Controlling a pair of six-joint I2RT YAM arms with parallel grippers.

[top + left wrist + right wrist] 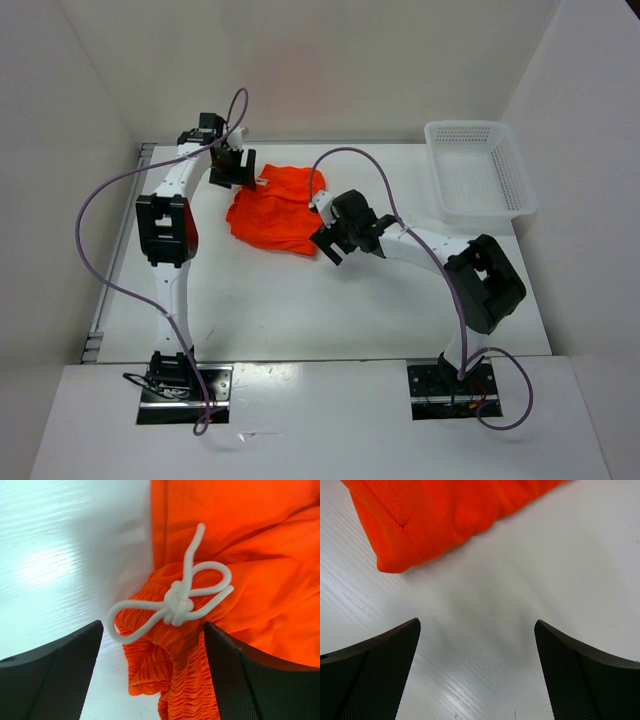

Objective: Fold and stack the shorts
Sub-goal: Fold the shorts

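L gripper (pixel 151 630) and R gripper (pixel 477 625) are being held wide, empty. Drawstring (pixel 175 602) is being straddled by L: snag risk, dragging shorts (pixel 275 210) unfolded.

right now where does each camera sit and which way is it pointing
top external: above and behind the robot, looking down at the table, shorts and basket; left arm and right arm show whole.
left wrist: on the left arm, looking down past the open left claw at the drawstring; only its fingers show.
right wrist: on the right arm, looking down past the open right claw at bare table and a shorts corner; only its fingers show.
shared: all three see shorts and table.
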